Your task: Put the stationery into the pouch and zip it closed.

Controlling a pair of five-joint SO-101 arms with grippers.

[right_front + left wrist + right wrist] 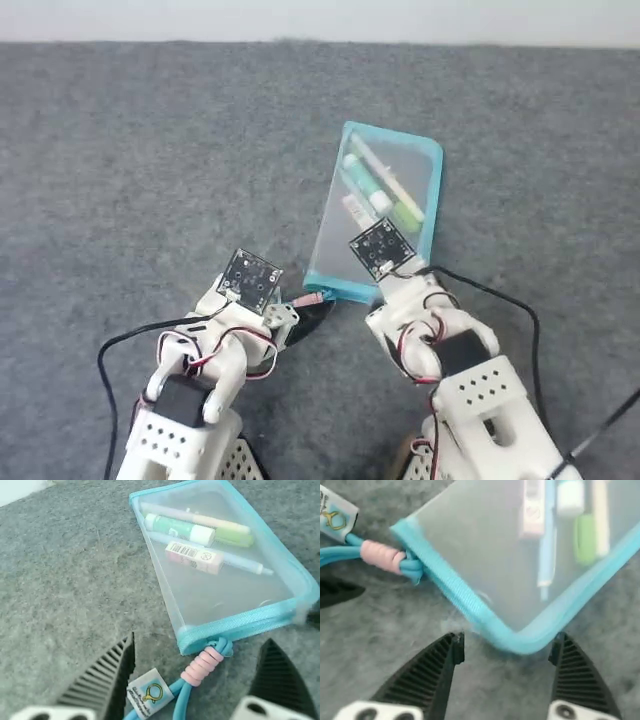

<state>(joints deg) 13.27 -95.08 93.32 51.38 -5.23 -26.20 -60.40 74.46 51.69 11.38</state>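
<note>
My left claw is spread wide, pinching nothing. The pouch's one pink-beaded strap and its single tag lie between the fingers. My right claw is spread too, just short of the pouch's strap-end corner. One pouch lies flat on the grey mat — five pieces of stationery show through its clear side. I cannot tell whether the zip is fully shut — from above, my right wrist covers that edge.
</note>
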